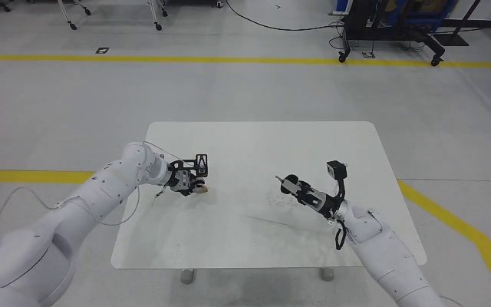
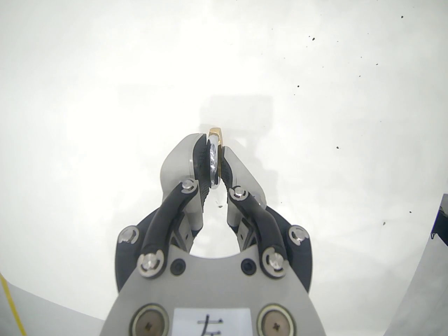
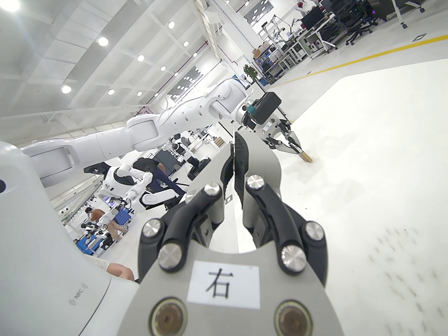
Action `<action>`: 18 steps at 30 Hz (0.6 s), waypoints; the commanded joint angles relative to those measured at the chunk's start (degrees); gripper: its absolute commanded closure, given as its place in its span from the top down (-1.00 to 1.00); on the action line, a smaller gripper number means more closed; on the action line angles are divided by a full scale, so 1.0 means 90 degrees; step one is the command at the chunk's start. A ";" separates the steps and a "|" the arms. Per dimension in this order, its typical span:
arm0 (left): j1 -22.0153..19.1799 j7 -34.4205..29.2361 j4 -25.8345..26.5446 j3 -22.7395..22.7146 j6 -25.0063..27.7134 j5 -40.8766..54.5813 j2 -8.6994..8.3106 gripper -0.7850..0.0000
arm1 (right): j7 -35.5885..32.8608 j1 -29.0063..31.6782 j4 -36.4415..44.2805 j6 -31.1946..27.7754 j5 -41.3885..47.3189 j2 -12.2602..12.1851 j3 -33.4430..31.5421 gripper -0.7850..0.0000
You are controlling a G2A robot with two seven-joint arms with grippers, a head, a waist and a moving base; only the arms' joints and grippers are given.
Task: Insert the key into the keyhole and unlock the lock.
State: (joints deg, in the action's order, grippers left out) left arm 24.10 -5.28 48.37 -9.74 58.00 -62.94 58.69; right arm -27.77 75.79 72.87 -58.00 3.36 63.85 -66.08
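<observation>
My left gripper [image 2: 212, 143] is clamped on the brass lock [image 2: 215, 133], holding it down at the white worktop [image 1: 261, 146]. My right gripper [image 3: 236, 148], fingers pressed together, sits well apart.

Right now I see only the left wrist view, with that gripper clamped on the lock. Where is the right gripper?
Observer: In the top view the right gripper hangs over the table, apart from the lock and pointing toward it.
Operator: Is it holding the key?
Observer: Its own wrist view shows its pads pressed together. I cannot make out a key between them.
Operator: Does my lock touch the table?
Observer: From the right wrist view the left gripper holds the lock tilted down, its brass end right at the table. I cannot confirm contact.
</observation>
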 commanded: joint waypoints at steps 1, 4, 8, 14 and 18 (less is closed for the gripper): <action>0.0005 -0.0030 0.0031 0.0000 0.0000 0.0023 -0.0014 -0.79 | 0.0000 0.0000 0.0000 0.0000 0.0000 0.0000 0.0000 -1.00; 0.0010 -0.0092 0.0075 0.0000 0.0000 0.0044 -0.0032 -0.66 | 0.0000 0.0000 0.0000 0.0000 0.0000 0.0000 0.0000 -1.00; 0.0007 -0.0186 0.0125 0.0000 0.0000 0.0064 -0.0048 -0.62 | 0.0000 0.0000 0.0000 0.0000 0.0000 0.0000 0.0000 -1.00; 0.0000 -0.0207 0.0169 0.0000 0.0000 0.0125 -0.0061 -0.73 | 0.0000 0.0000 0.0000 0.0000 0.0000 0.0000 0.0000 -1.00; 0.0000 -0.0264 0.0154 0.0000 0.0000 0.0149 -0.0046 -1.00 | 0.0000 0.0000 0.0000 0.0000 0.0000 0.0000 0.0000 -1.00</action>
State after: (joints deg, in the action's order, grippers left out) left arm 24.06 -7.34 49.86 -9.74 58.00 -61.60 58.20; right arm -27.77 75.79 72.87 -58.00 3.36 63.85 -66.08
